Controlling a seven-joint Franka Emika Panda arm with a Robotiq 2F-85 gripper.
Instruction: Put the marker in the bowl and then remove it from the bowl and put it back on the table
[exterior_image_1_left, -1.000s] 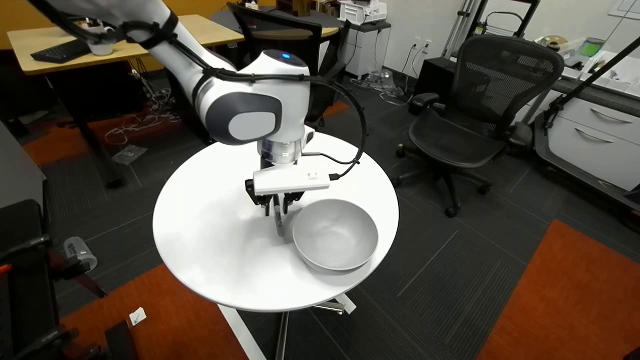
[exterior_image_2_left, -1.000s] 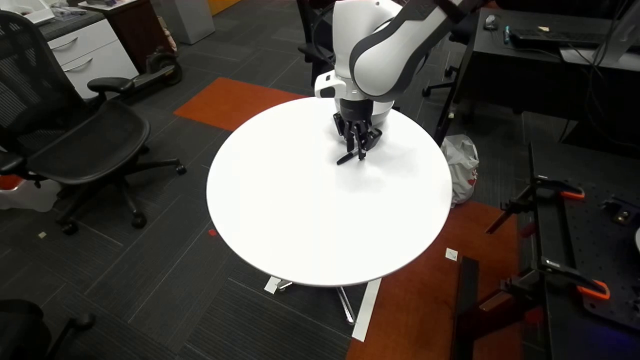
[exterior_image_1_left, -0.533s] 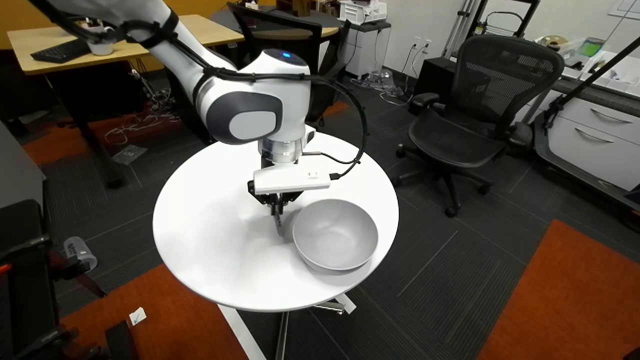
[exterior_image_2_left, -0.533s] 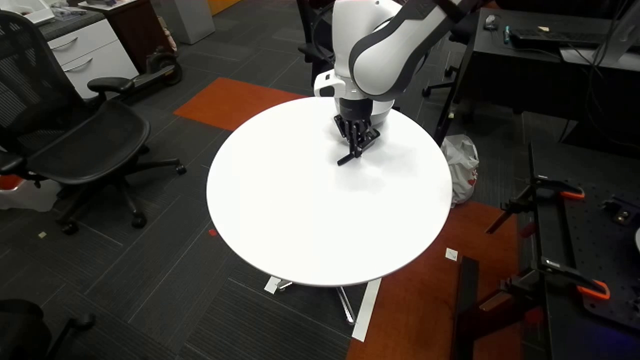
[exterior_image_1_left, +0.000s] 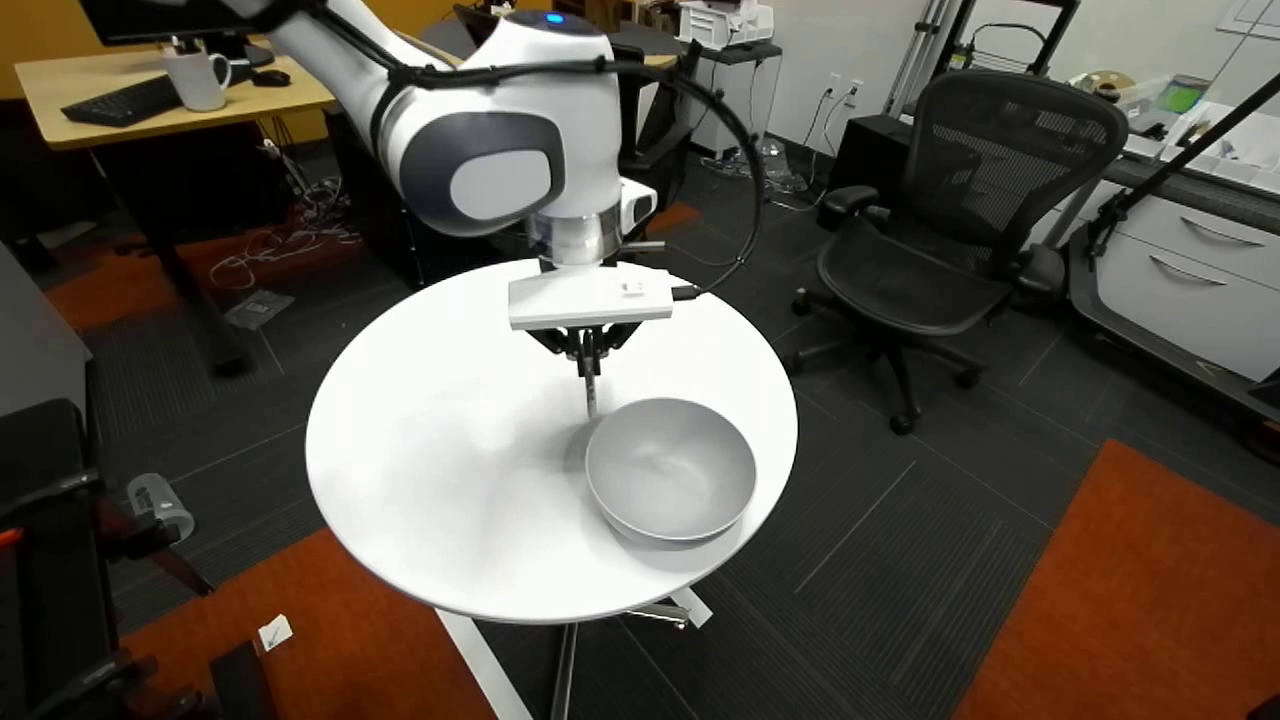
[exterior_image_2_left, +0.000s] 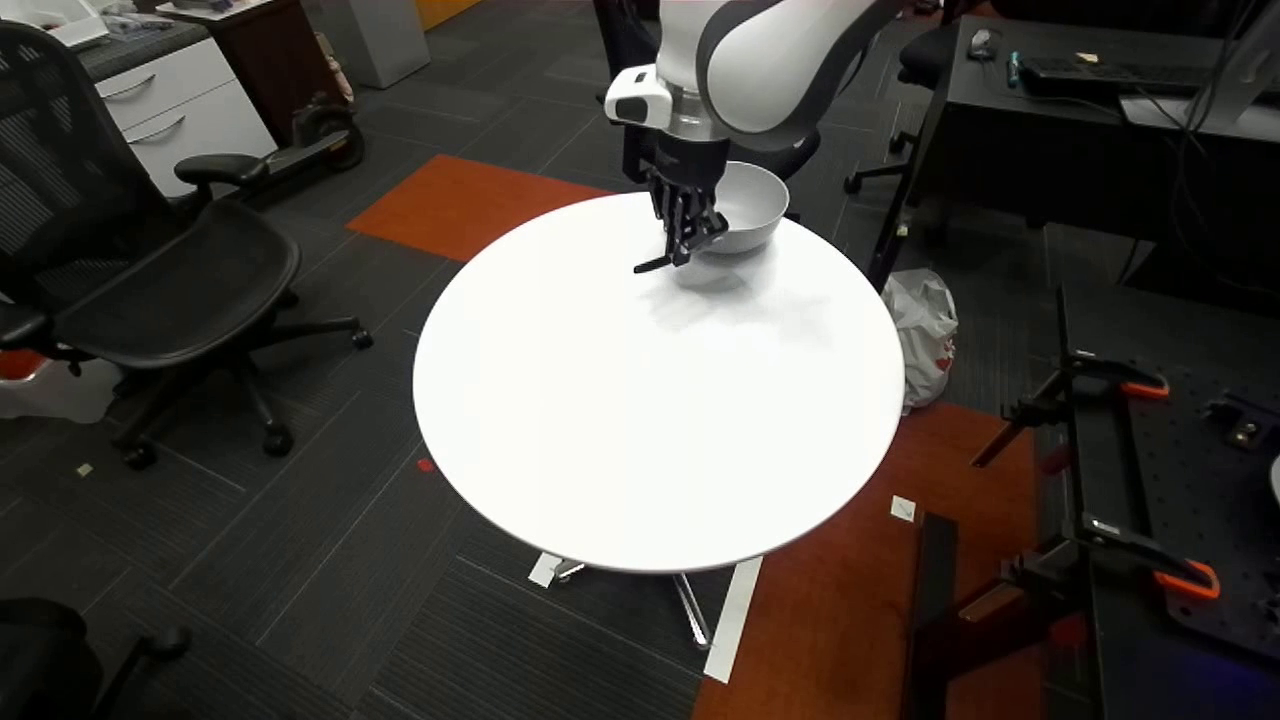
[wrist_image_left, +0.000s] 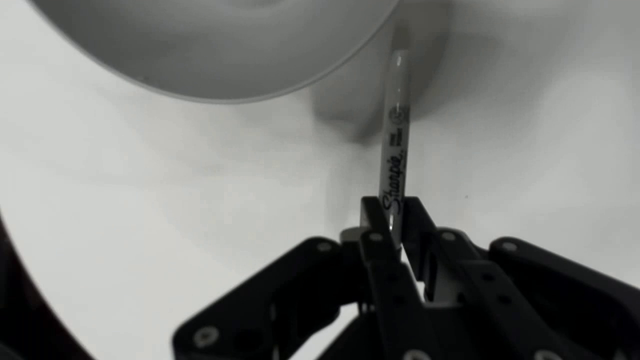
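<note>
We find the gripper (wrist_image_left: 392, 206) low in the wrist view, right of centre, its fingers (wrist_image_left: 416, 215) nearly together, pinching the marker (wrist_image_left: 396, 125) between them. The pale barrel runs up the frame from the grip, leaning slightly right, black "Sharpie" lettering legible; its far end is just right of the rim of the bowl (wrist_image_left: 215, 60), which fills the upper left. In an exterior view, the grip is over the upper middle of the table (exterior_image_1_left: 420, 480), the marker pointing down the frame, outside the bowl and near its upper-left rim. We judge it held off the table. Bowl upright, at the table's lower right. There we also note a chair (exterior_image_1_left: 1010, 160) at upper right, and a desk (exterior_image_1_left: 275, 98) with a mug (exterior_image_1_left: 195, 82) and keyboard (exterior_image_1_left: 122, 102) at upper left. In an exterior view, we see the marker (exterior_image_2_left: 652, 265) jutting left from the fingers, black end foremost, and a bag (exterior_image_2_left: 920, 340) just right of the table.
</note>
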